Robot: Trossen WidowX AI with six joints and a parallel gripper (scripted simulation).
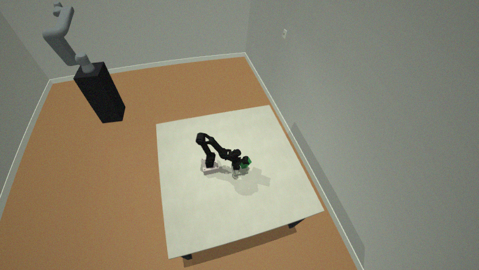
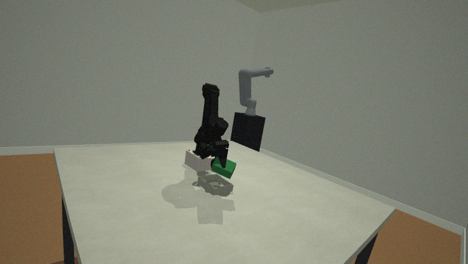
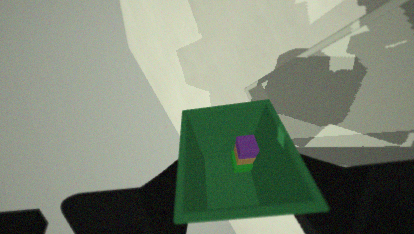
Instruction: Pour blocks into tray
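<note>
My gripper (image 1: pixel 242 163) (image 2: pixel 218 163) (image 3: pixel 226 148) is shut on the green cup (image 1: pixel 250 162) (image 2: pixel 229 165) (image 3: pixel 220 190). The cup is off the table, tilted well over to one side, above the shallow grey tray (image 2: pixel 225 189) (image 1: pixel 243 173). Part of the tray shows beyond the cup in the wrist view. Its mouth faces the wrist camera. Inside the cup, a purple block (image 3: pixel 246 146), an orange block (image 3: pixel 245 161) and a bright green block (image 3: pixel 243 168) lie close together. The top and exterior views do not show the inside of the cup, and the tray's inside is partly hidden.
The arm's pale base (image 1: pixel 210 170) (image 2: pixel 196 160) stands on the table (image 1: pixel 201 218) (image 2: pixel 131 236) behind the tray. A grey robot arm (image 1: pixel 60 46) (image 2: pixel 245 88) stands on a black pedestal (image 1: pixel 100 93) (image 2: pixel 247 131) away from the table.
</note>
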